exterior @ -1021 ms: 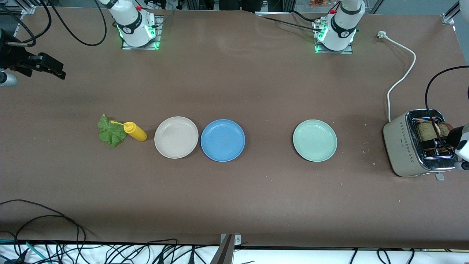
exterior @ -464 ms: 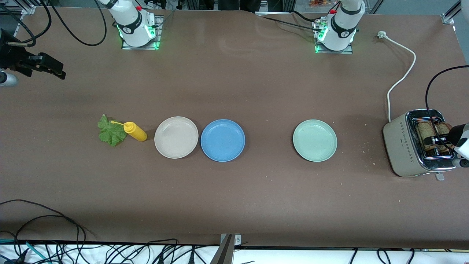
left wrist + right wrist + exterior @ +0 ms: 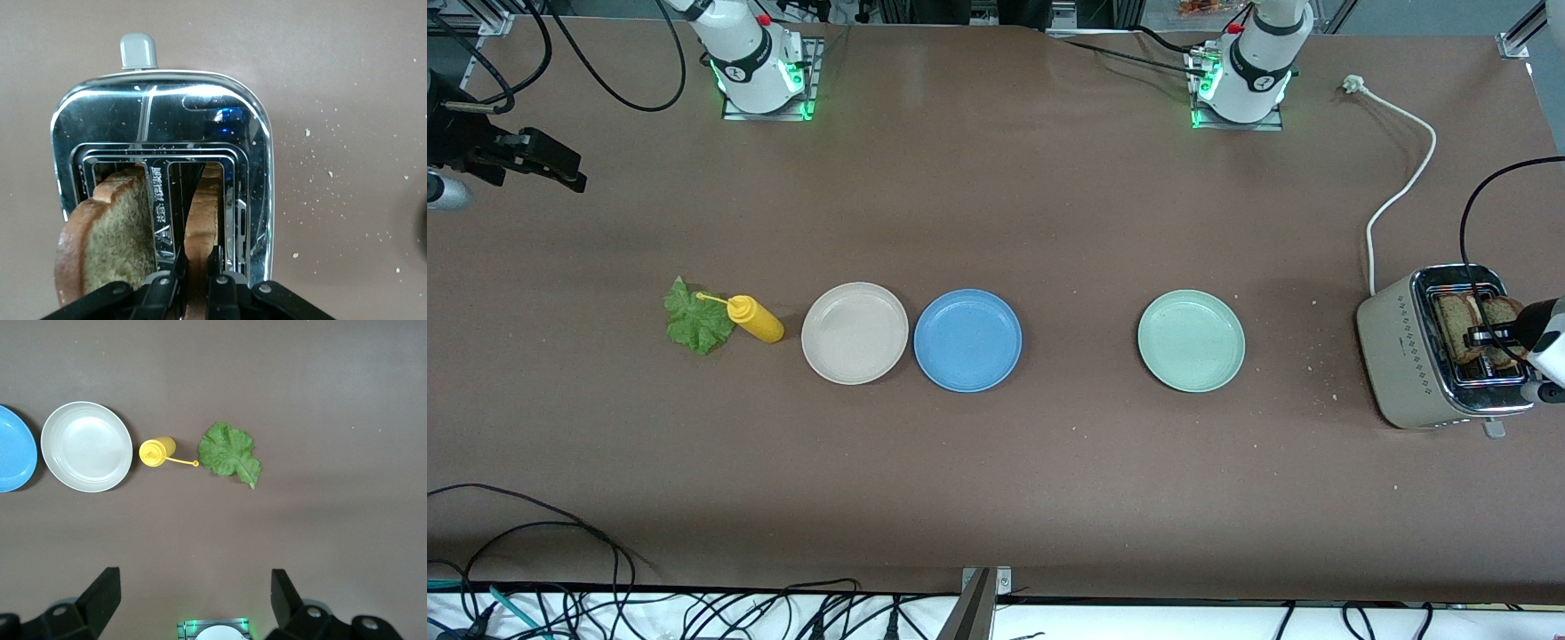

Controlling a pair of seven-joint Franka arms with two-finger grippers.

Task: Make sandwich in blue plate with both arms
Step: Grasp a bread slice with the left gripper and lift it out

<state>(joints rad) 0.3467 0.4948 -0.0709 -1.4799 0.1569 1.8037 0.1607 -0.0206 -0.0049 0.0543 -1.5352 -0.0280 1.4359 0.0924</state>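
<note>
Two brown bread slices stand in the slots of a beige toaster (image 3: 1405,356) at the left arm's end of the table. My left gripper (image 3: 1487,336) (image 3: 197,259) is over the toaster, shut on the thinner-looking slice (image 3: 203,207). The other slice (image 3: 110,233) stands free in the neighbouring slot. The blue plate (image 3: 967,340) (image 3: 13,450) lies bare mid-table. A green lettuce leaf (image 3: 694,322) (image 3: 228,450) lies flat toward the right arm's end. My right gripper (image 3: 560,173) (image 3: 197,587) hangs open and holds nothing, high over the table's right-arm end.
A yellow squeeze bottle (image 3: 756,320) (image 3: 157,451) lies between the lettuce and a beige plate (image 3: 855,333) (image 3: 87,447), which is beside the blue plate. A mint-green plate (image 3: 1191,340) lies between the blue plate and the toaster. The toaster's white cord (image 3: 1400,191) trails toward the robot bases.
My left gripper's fingers have closed from wide open onto the bread slice in the toaster. The right arm has not moved.
</note>
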